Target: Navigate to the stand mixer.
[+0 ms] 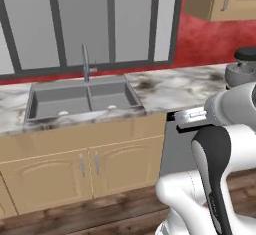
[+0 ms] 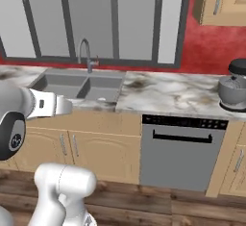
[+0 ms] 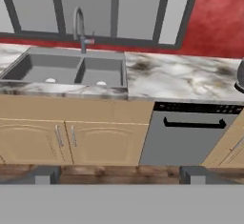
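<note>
Small black stand mixer with shiny metal bowl far right on marbled worktop, grey double sink left, end effector fingers apart, holding nothing

A double sink is set into the countertop, with the faucet behind it and windows behind that. To the sink's right — below the countertop — a dishwasher is fitted; farther right, on the countertop, the stand mixer is placed.
</note>
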Robot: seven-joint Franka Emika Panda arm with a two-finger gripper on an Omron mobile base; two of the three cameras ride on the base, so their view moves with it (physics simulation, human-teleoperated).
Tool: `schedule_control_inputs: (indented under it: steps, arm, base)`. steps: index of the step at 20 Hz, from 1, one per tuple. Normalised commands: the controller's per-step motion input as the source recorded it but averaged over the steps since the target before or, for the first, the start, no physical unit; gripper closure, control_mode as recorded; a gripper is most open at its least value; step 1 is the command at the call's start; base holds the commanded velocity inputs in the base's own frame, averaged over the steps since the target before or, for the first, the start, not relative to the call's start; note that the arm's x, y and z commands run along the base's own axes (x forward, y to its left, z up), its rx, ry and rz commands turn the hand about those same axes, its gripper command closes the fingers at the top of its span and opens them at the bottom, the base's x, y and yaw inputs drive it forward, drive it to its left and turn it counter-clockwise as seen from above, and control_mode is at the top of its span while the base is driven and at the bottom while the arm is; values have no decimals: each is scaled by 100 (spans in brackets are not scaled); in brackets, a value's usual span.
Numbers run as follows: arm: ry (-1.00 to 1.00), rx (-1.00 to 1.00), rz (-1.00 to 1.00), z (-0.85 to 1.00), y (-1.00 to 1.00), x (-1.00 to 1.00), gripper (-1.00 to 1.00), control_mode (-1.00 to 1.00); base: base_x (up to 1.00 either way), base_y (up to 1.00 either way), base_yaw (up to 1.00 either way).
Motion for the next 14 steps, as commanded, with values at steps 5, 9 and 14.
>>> schedule_control_inputs:
  steps: [5,9,14]
  arm:
    - [0,0,0,0,0,0,-100,100]
    - [0,0,0,0,0,0,-100,100]
    - [0,0,0,0,0,0,-100,100]
  base:
    - [0,-100,5]
    - [6,-100,7]
    - [15,-100,7]
